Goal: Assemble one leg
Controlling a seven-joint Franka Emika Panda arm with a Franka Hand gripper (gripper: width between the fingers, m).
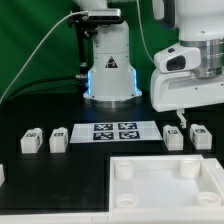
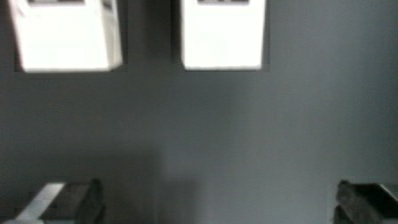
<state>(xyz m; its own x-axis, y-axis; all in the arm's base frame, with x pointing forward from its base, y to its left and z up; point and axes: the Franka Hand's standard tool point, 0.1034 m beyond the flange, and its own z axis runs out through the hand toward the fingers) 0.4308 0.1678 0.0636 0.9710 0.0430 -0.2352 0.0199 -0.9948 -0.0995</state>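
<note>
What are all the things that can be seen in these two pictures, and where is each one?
Legs: four, white with black-and-white tags; two on each side of the marker board.
Marker board: one, white with four black tags; middle of the table.
Panel: one, white, round corner sockets; front of the table, toward the exterior view's right.
Cut-off piece: one, white; the exterior view's left edge, cannot tell what.
Table: one, black; under everything.
Backdrop: one, green; behind the table.
Robot base: one, white-grey; behind the marker board.
Arm: one, white; above the legs on the exterior view's right.
Jaws: two, dark; open, holding nothing.
</note>
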